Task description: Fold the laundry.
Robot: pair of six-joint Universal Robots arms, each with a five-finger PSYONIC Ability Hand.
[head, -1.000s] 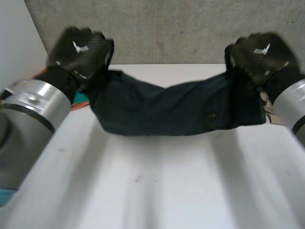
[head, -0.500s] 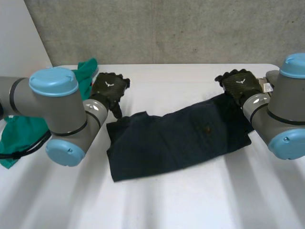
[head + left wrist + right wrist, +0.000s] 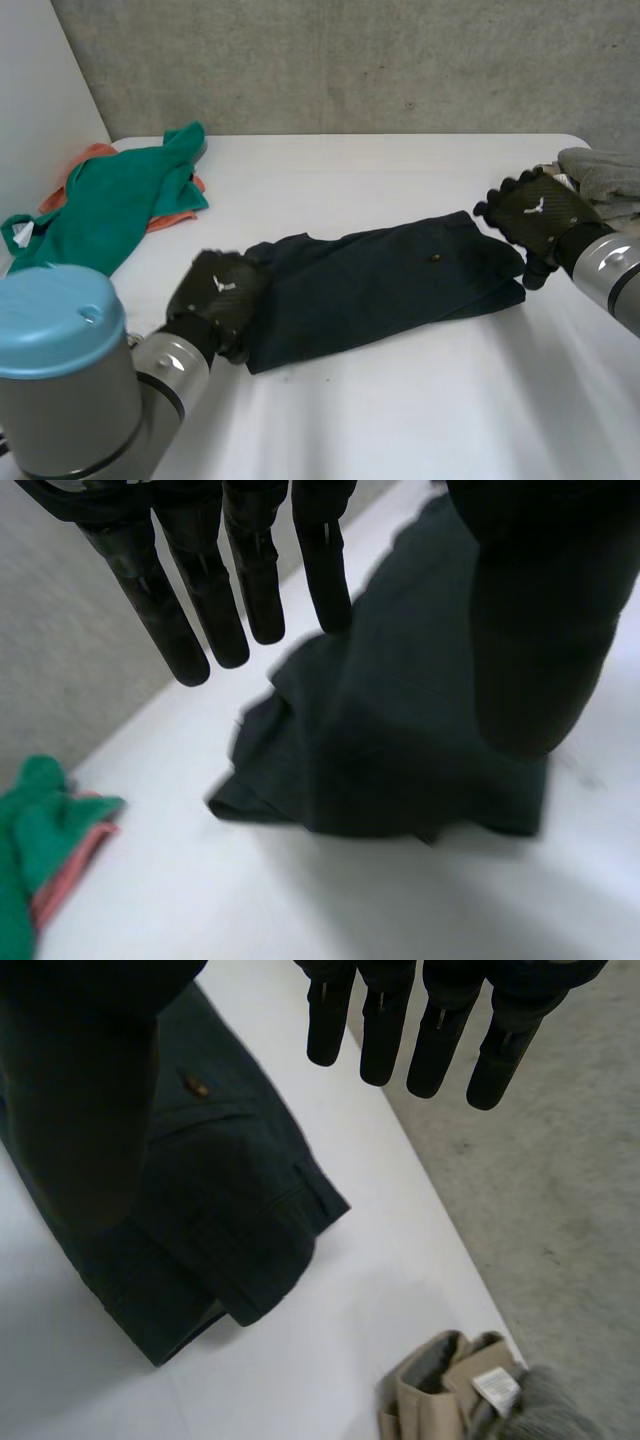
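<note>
At the far left of the counter (image 3: 400,420), a green cloth (image 3: 110,205) lies over an orange one (image 3: 90,157). Next, the left hand (image 3: 215,298) hangs over the left end of the dark trousers (image 3: 380,285), which lie flat mid-counter; its wrist view shows the fingers (image 3: 215,610) straight and released. Bare counter lies in front. By the trousers' right end, the right hand (image 3: 540,212) has straight, released fingers (image 3: 385,1020); its wrist view adds a beige garment (image 3: 445,1390) beside a grey cloth (image 3: 600,175), near the counter's edge.
</note>
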